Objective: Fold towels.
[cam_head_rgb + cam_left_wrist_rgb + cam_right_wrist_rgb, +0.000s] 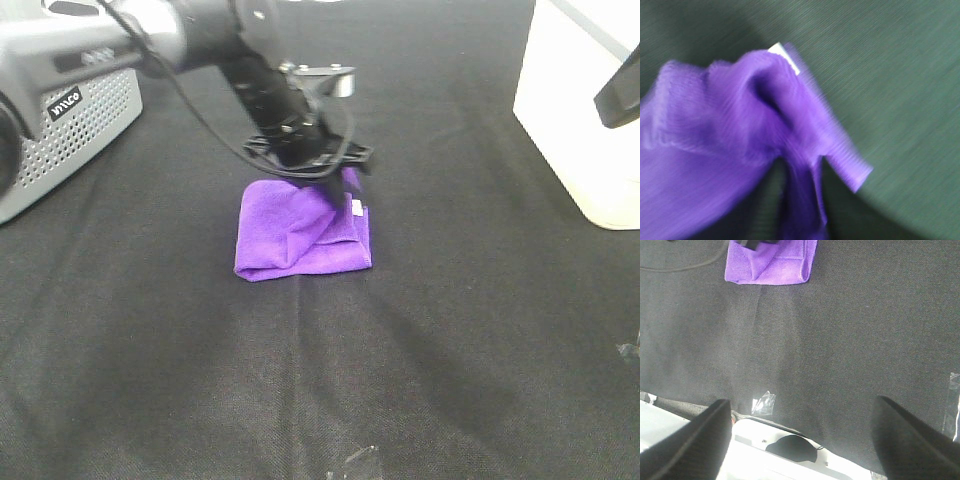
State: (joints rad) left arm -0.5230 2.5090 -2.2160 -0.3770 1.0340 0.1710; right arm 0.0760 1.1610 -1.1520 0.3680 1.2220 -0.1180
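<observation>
- Exterior high view: a bright purple microfibre towel (300, 235) lies folded into a rough, bunched square on the black woven tablecloth (420, 380), a little above the middle of the view.
- A small white tag (355, 206) shows at the towel's far right edge, just beside the black arm that comes down from the upper left.
- The left gripper (325, 165) sits right at the towel's far edge, low over the cloth (its fingertips are lost against the dark arm body, so I cannot tell from here how wide they stand).
- In the left wrist view the purple towel (740, 150) fills most of the picture, blurred, with a raised fold and a hemmed corner sticking out toward the tablecloth (900, 75); the white tag (785, 56) peeks out at the top of the fold. The fingers are only a dark blur at the bottom here, so whether the cloth is pinched or let go I cannot tell.
- The right gripper (805, 440) hangs well apart from the towel (772, 262), over bare tablecloth near the table's near edge; its two dark fingers (695, 440) are spread wide with nothing between them.
- A grey perforated basket (70, 130) stands at the far left, and a white boxy container (580, 120) at the far right.
</observation>
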